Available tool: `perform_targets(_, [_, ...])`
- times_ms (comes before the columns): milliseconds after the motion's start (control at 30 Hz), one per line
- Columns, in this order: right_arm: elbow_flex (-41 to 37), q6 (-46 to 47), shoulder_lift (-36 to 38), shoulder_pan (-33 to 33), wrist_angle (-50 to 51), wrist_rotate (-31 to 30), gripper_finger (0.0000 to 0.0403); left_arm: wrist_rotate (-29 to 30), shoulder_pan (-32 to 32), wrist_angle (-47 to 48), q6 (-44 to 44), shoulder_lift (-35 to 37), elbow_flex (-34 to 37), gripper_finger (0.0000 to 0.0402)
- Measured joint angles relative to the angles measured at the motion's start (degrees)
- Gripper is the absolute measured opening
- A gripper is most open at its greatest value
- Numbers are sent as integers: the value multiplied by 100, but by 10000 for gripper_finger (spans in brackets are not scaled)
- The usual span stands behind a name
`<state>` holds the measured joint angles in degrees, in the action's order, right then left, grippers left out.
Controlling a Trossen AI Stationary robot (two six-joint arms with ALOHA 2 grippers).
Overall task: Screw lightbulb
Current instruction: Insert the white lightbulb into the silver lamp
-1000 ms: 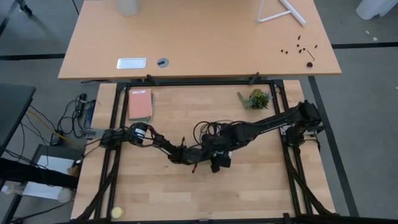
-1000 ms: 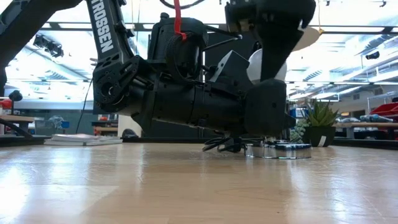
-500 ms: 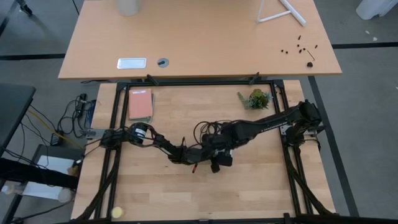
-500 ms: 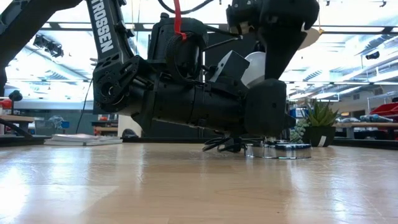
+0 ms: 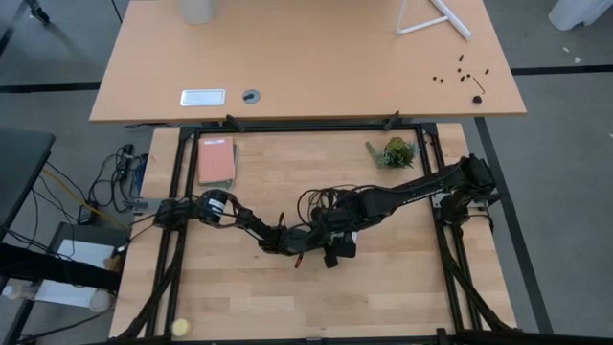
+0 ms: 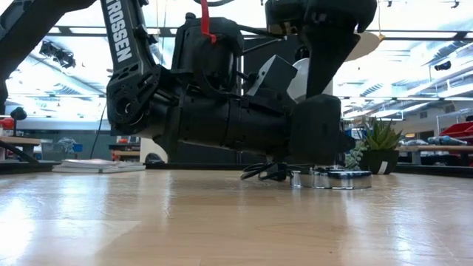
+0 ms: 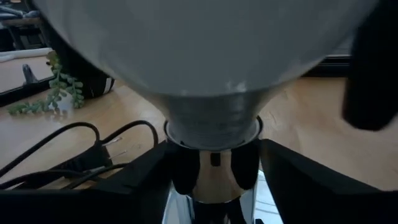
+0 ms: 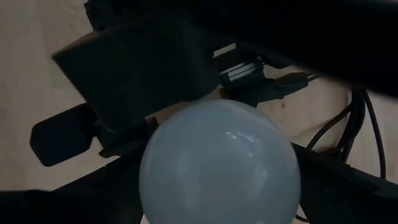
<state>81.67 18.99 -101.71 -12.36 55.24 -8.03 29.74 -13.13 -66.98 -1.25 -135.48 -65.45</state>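
Where the two dark arms meet near the middle of the wooden table (image 5: 230, 287), the lightbulb (image 7: 205, 56) stands upright with its narrow grey threaded end pointing down into a silvery socket (image 6: 331, 177).

Closest, in the left wrist view, the bulb's white glass fills the frame, its screw neck sits between the left gripper's (image 7: 211, 162) two dark fingers (image 7: 143, 180), and gaps show on both sides of the socket collar below it. They look partly open, around the socket but not clamped on it.

The right wrist view looks down onto the round top of the bulb. The right gripper (image 8: 217, 199) stands wide, and dark finger shapes flank the glass; whether they press on it cannot be told.

From table height, the socket disc rests flat on the wood, plainly visible under the arms. A small potted plant (image 6: 378, 148) stands farther back.

From above, both grippers merge into one dark cluster and the bulb is hidden.

The step in hand seems to be turning the bulb into the socket. Next, probably, one gripper steadies the base while the other twists.
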Motion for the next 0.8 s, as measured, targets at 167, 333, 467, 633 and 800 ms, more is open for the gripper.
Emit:
perform_targets(167, [0, 28, 2, 9, -2, -46, 346, 1, -27, -22, -113, 0, 0, 260])
perform_targets(333, [0, 30, 2, 9, 11, -48, 346, 120, -114, -37, -337, 0, 0, 261])
perform_targets(467, [0, 32, 2, 9, 13, -48, 346, 192, -126, -53, -338, 2, 16, 261])
perform_targets(633, [0, 32, 2, 9, 16, -48, 346, 258, -122, -44, -315, 231, 303, 261])
perform_targets(800, [0, 32, 2, 9, 17, -48, 346, 253, -123, -49, -308, 415, 593, 261])
